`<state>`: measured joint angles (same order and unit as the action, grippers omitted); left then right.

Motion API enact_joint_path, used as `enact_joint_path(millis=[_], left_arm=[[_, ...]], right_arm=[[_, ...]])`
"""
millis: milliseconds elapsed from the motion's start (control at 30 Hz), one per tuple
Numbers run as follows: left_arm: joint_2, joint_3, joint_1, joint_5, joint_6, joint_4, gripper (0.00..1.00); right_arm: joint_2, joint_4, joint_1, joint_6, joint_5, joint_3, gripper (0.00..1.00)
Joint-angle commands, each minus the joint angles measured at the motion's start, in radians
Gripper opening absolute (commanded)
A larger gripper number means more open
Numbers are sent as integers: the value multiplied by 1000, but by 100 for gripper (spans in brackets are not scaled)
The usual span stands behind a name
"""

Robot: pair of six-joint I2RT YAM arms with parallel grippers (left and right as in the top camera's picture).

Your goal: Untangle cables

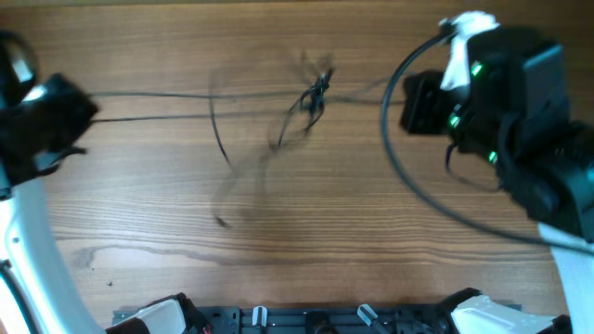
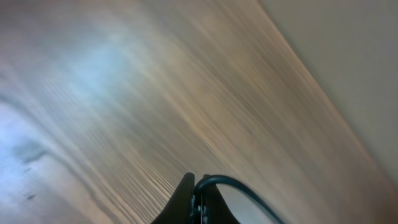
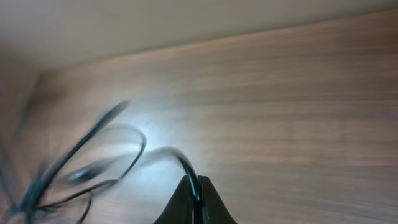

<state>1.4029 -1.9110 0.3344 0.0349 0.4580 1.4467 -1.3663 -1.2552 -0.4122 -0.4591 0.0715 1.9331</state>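
Spanning the whole overhead view, the brown wood-grain table (image 1: 278, 213) lies beneath the hanging cables. At nine o'clock the left gripper (image 2: 198, 198) is pressed together on a strand of the thin dark flexible cables (image 1: 309, 104). At two o'clock the right gripper (image 3: 195, 198) pinches another strand. Their small knot (image 1: 319, 85) sits toward twelve o'clock, with blurred loops trailing toward six.
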Motion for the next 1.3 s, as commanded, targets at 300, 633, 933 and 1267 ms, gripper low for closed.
enact_joint_path(millis=[300,633,933,1267], left_arm=[[-65,-6,318,-126,80,-13,4],[-98,-6,440,-127,113,-18,4],[-100,-6,583,-91,127,-37,4],[-101,-6,582,-41,125,-40,4]], right_arm=[[-1,0,477,187,-64,-3,4],[-1,29,609,180,-40,-3,4],[-1,39,865,172,-167,-3,4],[-1,27,892,198,-233,-3,4]])
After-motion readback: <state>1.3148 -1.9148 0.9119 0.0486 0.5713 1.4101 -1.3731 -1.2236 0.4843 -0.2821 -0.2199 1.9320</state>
